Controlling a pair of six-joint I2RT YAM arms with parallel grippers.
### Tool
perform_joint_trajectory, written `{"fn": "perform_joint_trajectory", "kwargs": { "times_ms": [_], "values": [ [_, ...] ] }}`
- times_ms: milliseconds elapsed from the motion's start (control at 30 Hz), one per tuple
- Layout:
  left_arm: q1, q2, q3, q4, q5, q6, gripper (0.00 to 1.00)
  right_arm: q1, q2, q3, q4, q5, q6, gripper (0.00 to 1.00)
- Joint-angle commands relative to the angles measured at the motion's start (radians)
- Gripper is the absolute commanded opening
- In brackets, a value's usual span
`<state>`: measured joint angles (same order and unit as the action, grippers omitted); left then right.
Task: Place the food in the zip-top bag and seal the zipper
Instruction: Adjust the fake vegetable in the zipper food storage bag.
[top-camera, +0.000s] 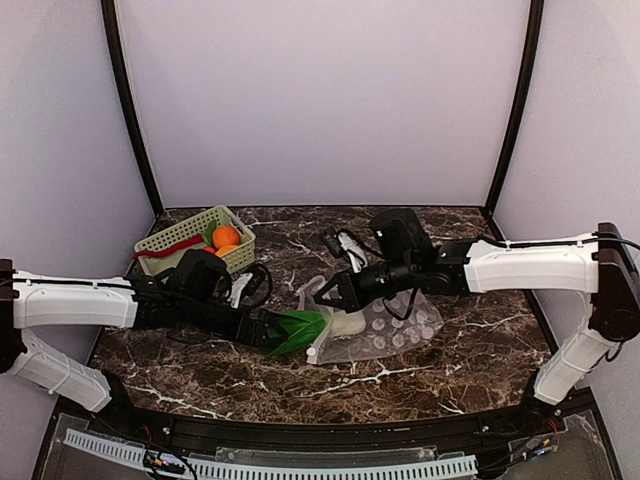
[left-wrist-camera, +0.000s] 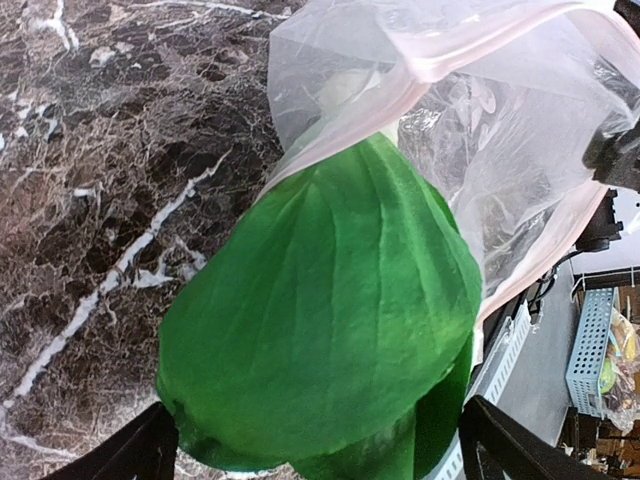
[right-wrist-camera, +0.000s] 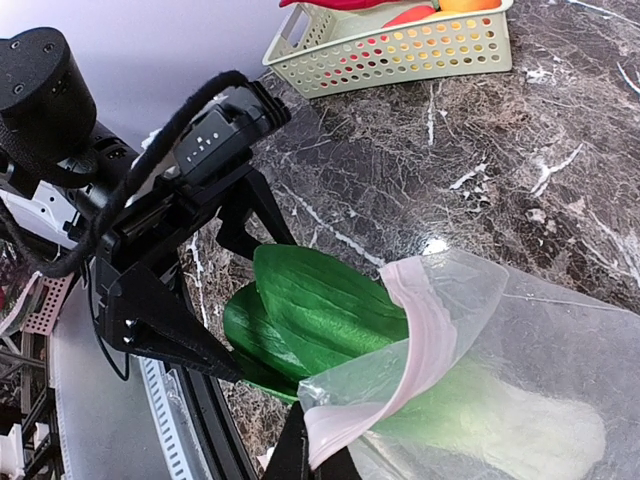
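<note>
Your left gripper (top-camera: 268, 330) is spread wide, one finger on each side of the bok choy's (left-wrist-camera: 330, 330) green leaves. The leaves fill the gap between the fingers. The left wrist view crops both tips at its bottom corners, so you cannot tell whether either pad actually touches the leaves.

Your right gripper (top-camera: 335, 290) is pressed together, pinching the rim of the zip-top bag (top-camera: 400, 330) at its mouth. That edge is lifted off the marble table (top-camera: 480, 350) and gapes toward the left arm. The zipper (right-wrist-camera: 425, 320) shows as a pale pink strip along the raised rim, and it folds over where the rim curls down to the fingers. It is not pressed closed.

The bok choy lies partly in the bag. Its white stem end is inside the plastic and the green leaves stick out through the mouth toward your left gripper.

The pale green basket (top-camera: 160, 243) sits at the far left of the table, well apart from the bag. An orange round fruit (top-camera: 226, 236) and a red chili (top-camera: 170, 247) lie in it.
</note>
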<state>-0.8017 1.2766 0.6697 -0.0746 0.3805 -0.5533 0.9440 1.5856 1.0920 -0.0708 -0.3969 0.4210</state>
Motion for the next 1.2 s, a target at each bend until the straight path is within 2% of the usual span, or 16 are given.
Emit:
{"fn": "perform_joint_trajectory", "kwargs": {
  "times_ms": [0, 200, 333, 967, 1033, 1167],
  "values": [
    [-0.002, -0.017, -0.034, 0.043, -0.019, -0.038, 0.99, -0.004, -0.03, -0.012, 0.066, -0.027, 0.005, 0.0],
    [-0.002, -0.021, -0.042, 0.019, -0.1, -0.018, 0.99, -0.005, -0.037, -0.021, 0.079, -0.037, 0.007, 0.0],
    [-0.002, 0.004, -0.071, 0.118, -0.018, -0.051, 0.99, -0.004, -0.042, -0.026, 0.103, -0.046, 0.012, 0.0],
    [-0.002, 0.009, -0.118, 0.281, 0.08, -0.183, 0.99, -0.005, -0.08, -0.072, 0.218, -0.09, 0.065, 0.0],
    [-0.001, 0.008, -0.116, 0.301, 0.091, -0.194, 0.95, -0.005, -0.08, -0.077, 0.226, -0.092, 0.068, 0.0],
    [-0.002, 0.01, -0.116, 0.355, 0.121, -0.222, 0.77, -0.005, -0.076, -0.083, 0.238, -0.097, 0.073, 0.0]
  ]
}}
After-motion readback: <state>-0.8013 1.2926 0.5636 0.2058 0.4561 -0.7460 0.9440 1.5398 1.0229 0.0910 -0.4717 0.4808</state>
